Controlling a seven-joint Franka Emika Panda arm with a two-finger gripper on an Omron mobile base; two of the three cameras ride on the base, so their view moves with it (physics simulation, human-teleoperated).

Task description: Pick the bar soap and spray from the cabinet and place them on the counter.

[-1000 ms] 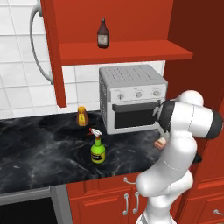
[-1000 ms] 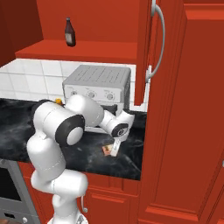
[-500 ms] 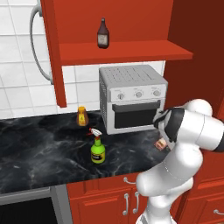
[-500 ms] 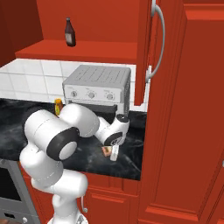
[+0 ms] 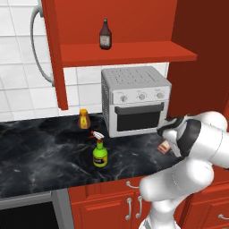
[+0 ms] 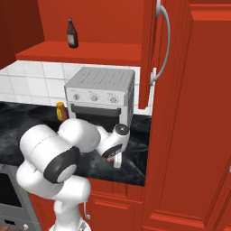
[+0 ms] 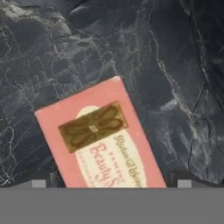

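One pink bar soap (image 7: 101,140), brown emblem, lies flat

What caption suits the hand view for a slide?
Pink bar soap lying flat on the black veined counter, between the open end effector's fingertips.

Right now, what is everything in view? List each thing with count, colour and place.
spray: one, green with yellow label, upright on the counter, left of the oven.
bar soap: one, pink, flat on the counter in front of the oven's right side.
orange bottle: one, on the counter by the tiled wall.
brown bottle: one, on the cabinet shelf.
toaster oven: one, grey, at the back of the counter.
counter: one, black marble.
cabinet: one, red, door open.
end effector: one, open, just above the soap.
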